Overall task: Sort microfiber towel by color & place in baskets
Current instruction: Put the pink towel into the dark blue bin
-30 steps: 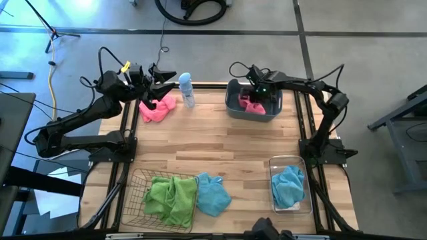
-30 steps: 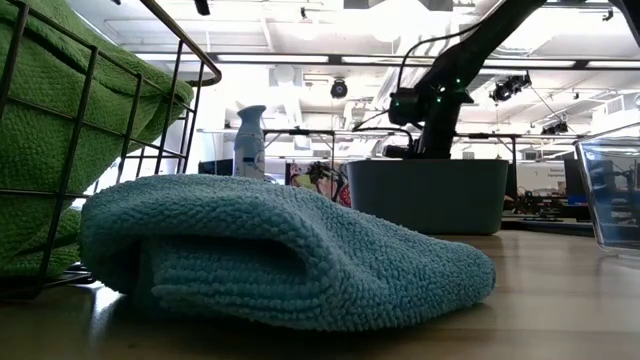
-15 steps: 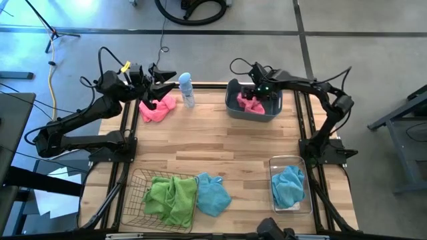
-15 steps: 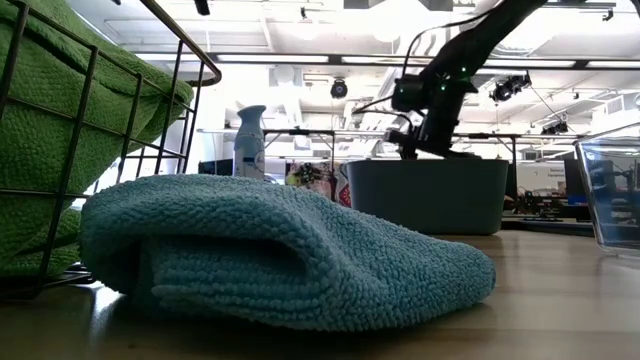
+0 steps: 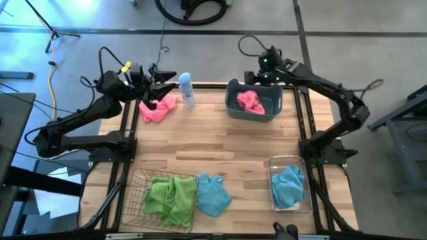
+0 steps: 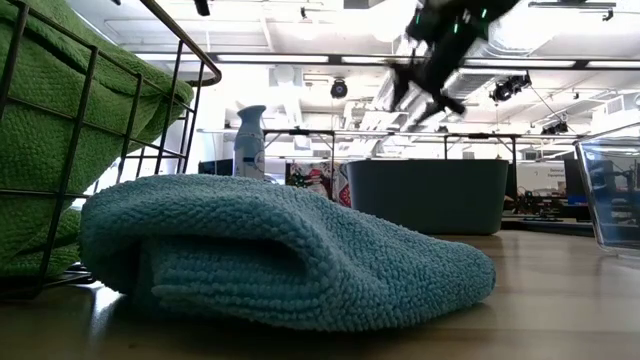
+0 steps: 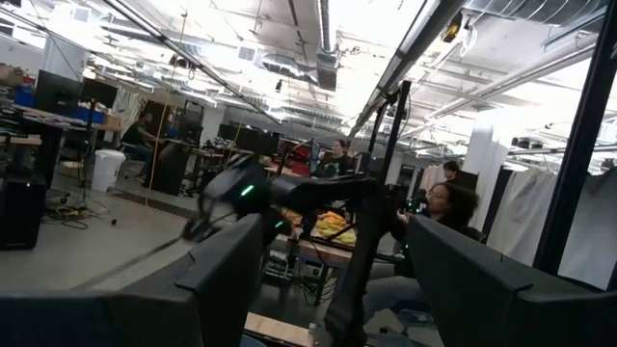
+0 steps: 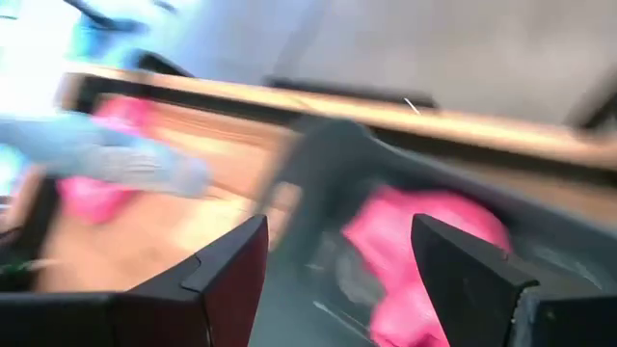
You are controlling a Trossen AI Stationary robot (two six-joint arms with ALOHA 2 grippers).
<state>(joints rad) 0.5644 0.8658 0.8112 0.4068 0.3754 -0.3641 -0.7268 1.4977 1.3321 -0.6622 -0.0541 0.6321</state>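
A spray bottle [image 5: 187, 89] stands upright on the wooden table [image 5: 220, 143].

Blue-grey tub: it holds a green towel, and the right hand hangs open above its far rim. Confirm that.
Not quite. The towel in the blue-grey tub is pink, not green, as the high view shows. The rest stands: the right hand hangs open above the tub's far rim.
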